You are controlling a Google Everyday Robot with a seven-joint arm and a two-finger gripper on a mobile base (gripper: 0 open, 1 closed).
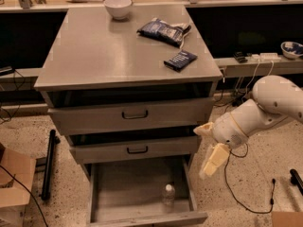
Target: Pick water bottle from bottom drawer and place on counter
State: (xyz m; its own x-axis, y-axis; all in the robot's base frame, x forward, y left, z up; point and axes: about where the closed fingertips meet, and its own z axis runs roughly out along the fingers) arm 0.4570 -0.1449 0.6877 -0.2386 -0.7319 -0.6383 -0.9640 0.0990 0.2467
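Note:
The water bottle (168,196) stands upright in the open bottom drawer (124,189), near its front right. The bottle is clear with a white cap. My gripper (209,145) hangs to the right of the cabinet, level with the middle drawer and above and to the right of the bottle. Its two cream fingers (216,159) are spread apart and hold nothing. The grey metal counter (109,51) is the cabinet's top.
On the counter are a white bowl (118,6), a dark blue snack bag (163,31) and a small dark packet (180,60). Two upper drawers with black handles (135,114) are partly open. A cardboard box (13,183) and a black bar (47,164) lie left on the floor.

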